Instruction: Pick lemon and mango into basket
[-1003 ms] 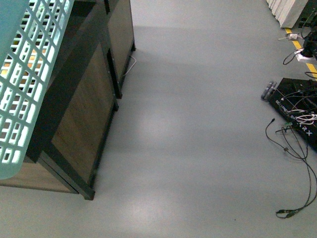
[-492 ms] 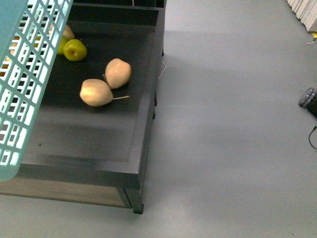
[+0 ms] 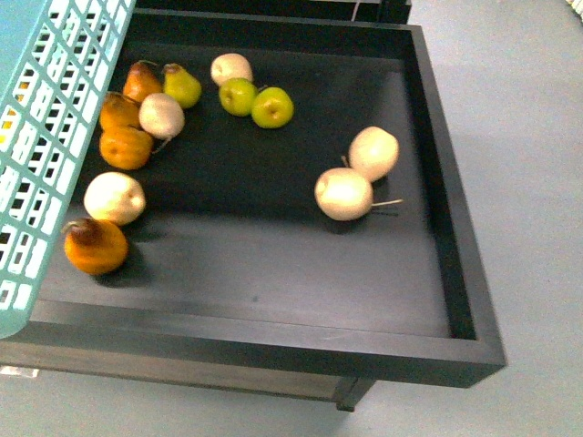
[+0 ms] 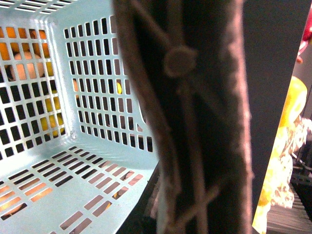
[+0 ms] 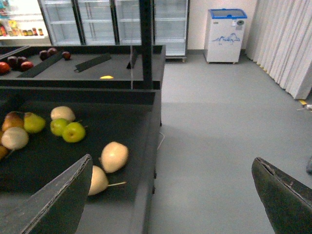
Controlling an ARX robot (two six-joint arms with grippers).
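Found the basket (image 3: 36, 137) at the far left of the front view, overhanging the left side of the black worktop (image 3: 273, 264). In the left wrist view, saw its slotted interior behind a brown handle (image 4: 136, 97) close to the lens. Could not see the left claw, but could tell it grips the basket's handle. Noted the right claw (image 5: 171, 158) with fingers well apart, holding nothing. Logged orange fruit (image 3: 95, 246), pale fruit (image 3: 343, 193) and green fruit (image 3: 272, 106) on the worktop. Could not pick out the lemon or mango with certainty.
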